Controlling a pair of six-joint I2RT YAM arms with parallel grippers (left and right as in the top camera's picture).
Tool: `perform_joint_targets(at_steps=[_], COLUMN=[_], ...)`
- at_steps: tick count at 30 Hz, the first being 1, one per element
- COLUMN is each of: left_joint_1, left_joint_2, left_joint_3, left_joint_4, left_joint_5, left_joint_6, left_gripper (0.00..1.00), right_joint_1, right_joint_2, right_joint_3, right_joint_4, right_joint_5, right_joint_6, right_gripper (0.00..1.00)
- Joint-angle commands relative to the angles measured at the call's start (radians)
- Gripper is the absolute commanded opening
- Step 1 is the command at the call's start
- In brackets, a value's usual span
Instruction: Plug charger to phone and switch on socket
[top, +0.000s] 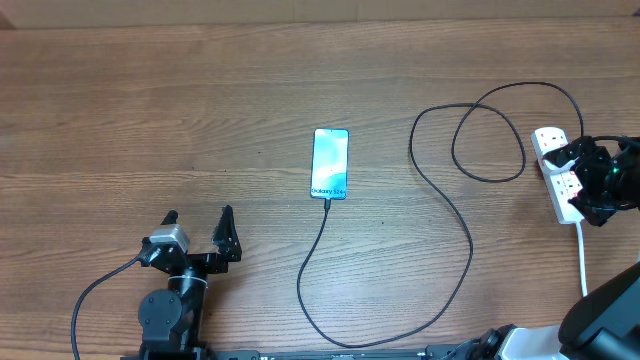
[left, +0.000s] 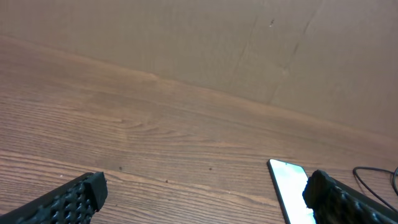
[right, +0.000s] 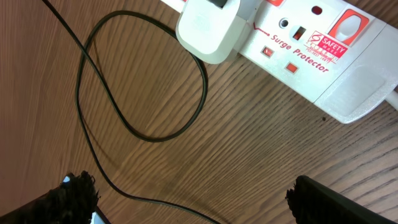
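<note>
The phone (top: 330, 163) lies flat mid-table with its light blue screen up; it also shows in the left wrist view (left: 287, 185). The charger cable (top: 468, 232) meets the phone's near edge, loops across the table and ends at a white adapter (right: 208, 28) plugged into the socket (top: 548, 140). The socket shows in the right wrist view (right: 348, 56) with small red switches (right: 291, 66). My right gripper (top: 573, 180) hovers open over the socket; its fingers (right: 199, 196) hold nothing. My left gripper (top: 200, 226) is open and empty at the front left, well away from the phone (left: 205, 196).
The socket's white cord (top: 583, 258) runs toward the front edge beside the right arm's base. A loop of the charger cable (right: 140, 74) lies on the wood just left of the socket. The table is brown wood (top: 150, 110).
</note>
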Motion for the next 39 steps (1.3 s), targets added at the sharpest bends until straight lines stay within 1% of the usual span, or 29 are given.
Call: perform_joint_targets(at_steps=[1, 27, 39], left_joint_1=[0.009, 0.009, 0.009], left_joint_2=[-0.011, -0.011, -0.011], left_joint_3=[-0.003, -0.003, -0.003], left_joint_4=[0.0, 0.0, 0.0], left_joint_5=[-0.009, -0.009, -0.009], left_joint_6=[0.023, 0.023, 0.023], left_gripper=[1.0, 1.0, 1.0], right_joint_1=[0.001, 0.001, 0.005], right_joint_2=[-0.001, 0.008, -0.097], right_joint_3=[0.011, 0.011, 0.011], right_joint_4=[0.006, 0.009, 0.009], right_joint_5=[-0.008, -0.005, -0.005], right_joint_6=[0.003, 0.003, 0.003], right_gripper=[1.0, 1.0, 1.0])
